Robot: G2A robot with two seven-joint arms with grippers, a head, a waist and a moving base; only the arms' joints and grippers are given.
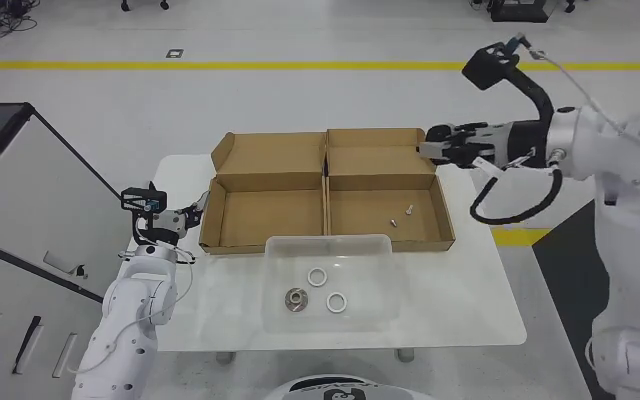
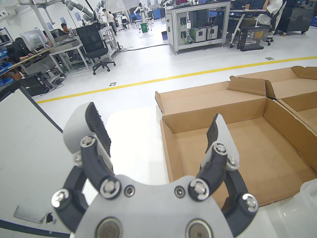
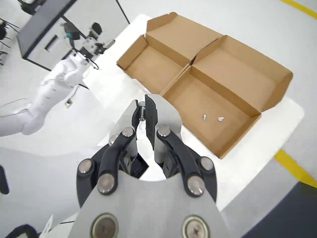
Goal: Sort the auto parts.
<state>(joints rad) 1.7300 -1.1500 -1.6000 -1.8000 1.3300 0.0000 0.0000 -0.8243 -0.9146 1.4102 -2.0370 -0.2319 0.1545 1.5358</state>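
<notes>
R gripper (image 3: 141, 103) clamped on a screw (image 3: 142, 113), over far flap of R cardboard box (image 1: 446, 222); two screws (image 1: 408, 210) inside. L gripper (image 2: 154, 112) fingers apart, beside L box (image 1: 205, 222). White rings (image 1: 318, 276) in clear bin (image 1: 325, 241).

"How's the white left arm sitting?"
"Low on its side, and its silver, black-padded left pincer (image 2: 156, 127) is spread wide."
"And the right arm?"
"Held high, pointing inward. Its right pincer (image 3: 142, 107) is clamped on a small threaded metal bolt (image 3: 142, 113)."

bare tabletop (image 2: 133, 149) lies ahead of the left gripper (image 2: 154, 115), and the left box (image 2: 166, 149) wall stands just beside it. under the right gripper (image 3: 141, 101) the right box (image 3: 198, 87) is open-topped, with two small bolts (image 3: 204, 117) on its floor.
</notes>
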